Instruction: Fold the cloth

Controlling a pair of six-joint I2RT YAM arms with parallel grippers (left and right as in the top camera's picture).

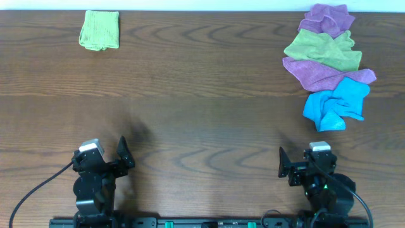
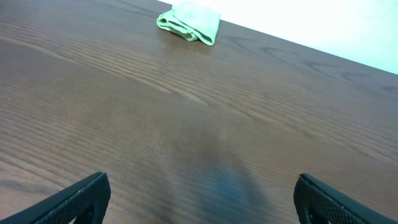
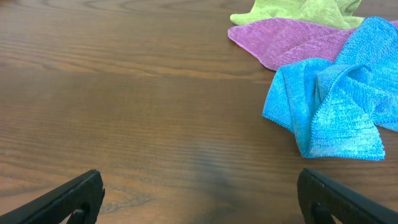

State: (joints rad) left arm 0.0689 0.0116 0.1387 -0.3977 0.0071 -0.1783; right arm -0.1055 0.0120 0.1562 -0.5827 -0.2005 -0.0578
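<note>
Blue cloth (image 3: 329, 106) crumpled, right edge cut off, left end effector (image 2: 202, 196) spread, right end effector (image 3: 202, 196) spread

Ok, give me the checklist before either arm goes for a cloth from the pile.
1. Left end effector open, holding nothing: ok.
2. Right end effector open, holding nothing: ok.
3. Blue cloth nearest of the pile, lying over the purple cloth edge: ok.
4. Blue cloth flat enough to fold: not ok, crumpled.
5. Bare table in the middle for folding: ok.
6. Folded green cloth at the far left, out of the path: ok.
</note>
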